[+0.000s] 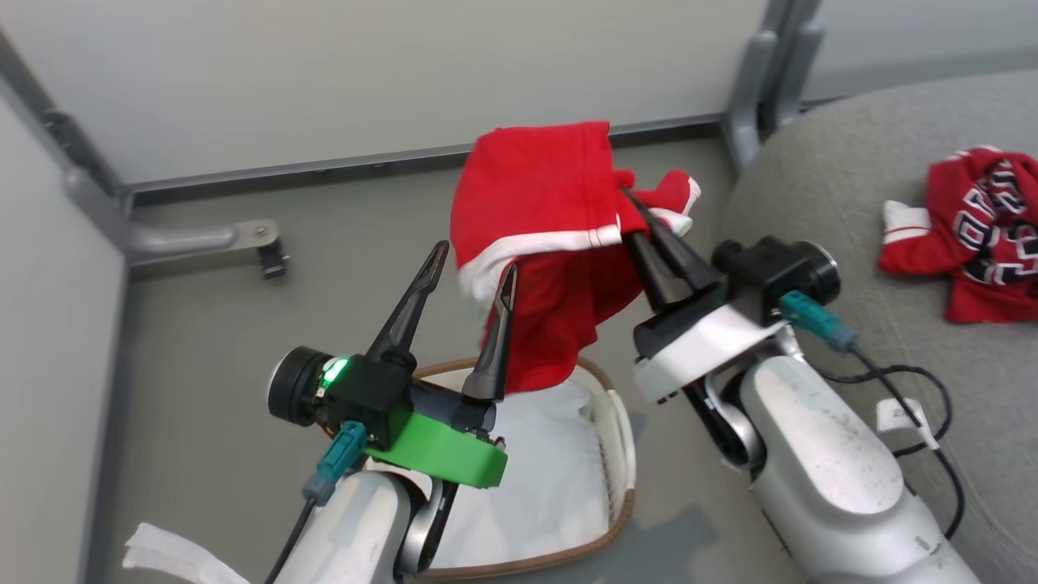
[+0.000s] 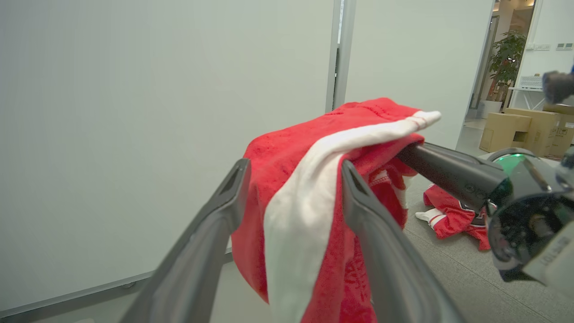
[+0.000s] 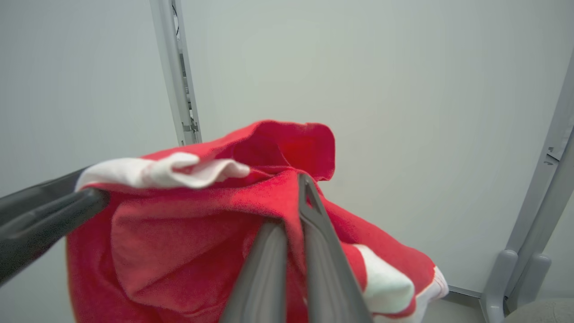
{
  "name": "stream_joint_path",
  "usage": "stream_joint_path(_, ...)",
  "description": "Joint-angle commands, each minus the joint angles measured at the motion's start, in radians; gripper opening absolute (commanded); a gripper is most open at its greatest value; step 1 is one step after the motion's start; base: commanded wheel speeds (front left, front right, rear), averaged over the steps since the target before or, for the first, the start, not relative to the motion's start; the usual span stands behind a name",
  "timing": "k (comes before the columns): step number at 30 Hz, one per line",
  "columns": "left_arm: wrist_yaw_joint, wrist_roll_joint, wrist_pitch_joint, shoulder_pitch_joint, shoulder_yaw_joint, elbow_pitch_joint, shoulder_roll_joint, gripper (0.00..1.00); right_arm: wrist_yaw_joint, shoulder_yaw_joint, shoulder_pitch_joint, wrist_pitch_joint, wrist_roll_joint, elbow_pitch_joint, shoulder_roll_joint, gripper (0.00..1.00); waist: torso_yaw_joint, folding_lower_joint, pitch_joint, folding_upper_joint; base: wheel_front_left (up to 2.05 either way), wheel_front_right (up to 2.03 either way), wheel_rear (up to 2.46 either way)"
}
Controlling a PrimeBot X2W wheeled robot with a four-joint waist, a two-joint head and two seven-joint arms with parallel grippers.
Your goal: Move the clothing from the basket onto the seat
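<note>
Holding the red shorts (image 1: 535, 186) up in the air right now: the right gripper (image 1: 624, 191) has both fingers pinched together on a fold of the red fabric, and the rest just drapes down from the fingertips. Meanwhile the left gripper (image 1: 474, 264) sits right beside the hanging cloth with its fingers spread apart, gripping nothing; the cloth hangs just past its tips. Below both hands is the basket (image 1: 604, 539), with a white liner sheet (image 1: 543, 470) inside. Off to the right gripper's outer side, the jersey (image 1: 985, 235) lies crumpled on the grey seat (image 1: 827, 186).

Handling-wise, my guess is a soft, light, floppy knit, kinda terry-looking up close. It has zero stiffness, so it'll sag and swing from a single pinch point. It doesn't look slippery or fragile. The best hold is probably a bunched fold or the thicker white hem band, where there's more to bite.
</note>
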Motion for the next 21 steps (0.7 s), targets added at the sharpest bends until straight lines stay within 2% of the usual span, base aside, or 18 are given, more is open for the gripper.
stream_joint_path(1,-0.007,0.007,0.0,0.0,0.005,0.006,0.003,1.0,-0.001,-0.028,0.017,0.0,-0.01,-0.019,-0.004,0.0,-0.12,0.0,0.022,0.0,0.0,0.0,0.0)
stream_joint_path(6,-0.024,0.025,0.0,-0.014,0.014,0.015,0.003,1.0,-0.001,-0.114,0.04,0.0,-0.021,-0.086,-0.004,0.0,-0.261,0.0,0.048,0.0,0.0,0.0,0.0)
stream_joint_path(13,-0.041,0.049,0.0,-0.028,0.032,0.047,0.004,1.0,-0.001,-0.174,0.06,0.0,-0.011,-0.154,-0.004,0.0,-0.441,0.0,0.082,0.0,0.0,0.0,0.0)
stream_joint_path(17,-0.056,0.051,0.0,-0.032,0.03,0.067,0.004,1.0,-0.001,-0.222,0.065,0.0,-0.037,-0.191,-0.003,0.0,-0.507,0.0,0.105,0.0,0.0,0.0,0.0)
stream_joint_path(21,-0.073,0.054,0.0,-0.06,0.011,0.093,0.004,1.0,-0.001,-0.329,0.066,0.0,-0.056,-0.232,-0.002,0.0,-0.52,0.0,0.134,0.0,0.0,0.0,0.0)
